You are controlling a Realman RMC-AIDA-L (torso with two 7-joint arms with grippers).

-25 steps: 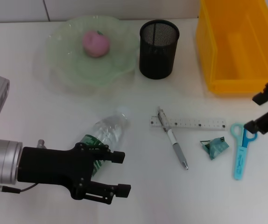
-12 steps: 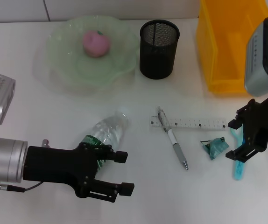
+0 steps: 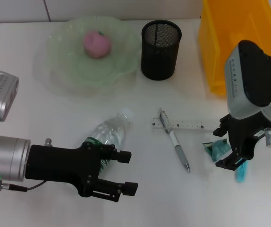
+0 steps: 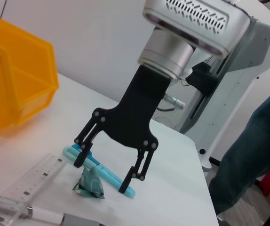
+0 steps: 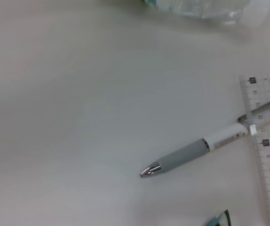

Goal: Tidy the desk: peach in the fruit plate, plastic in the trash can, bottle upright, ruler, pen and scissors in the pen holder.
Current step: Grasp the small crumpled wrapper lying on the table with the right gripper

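Crumpled plastic [image 3: 219, 149] now sits between the open fingers of the right gripper [image 3: 225, 148], newly arrived, ready for grasping

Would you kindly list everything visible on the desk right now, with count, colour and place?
desk: one, white, under everything.
fruit plate: one, pale green, far left.
peach: one, pink, in the fruit plate.
pen holder: one, black mesh, far centre.
trash can: one, yellow, far right.
bottle: one, clear with green label, lying at near left.
ruler: one, clear, centre.
pen: one, silver and white, lying across the ruler.
plastic: one, grey-green, right of the pen.
scissors: one pair, light blue, beside the plastic.
left gripper: black, open beside the bottle.
right gripper: black, open over the plastic.
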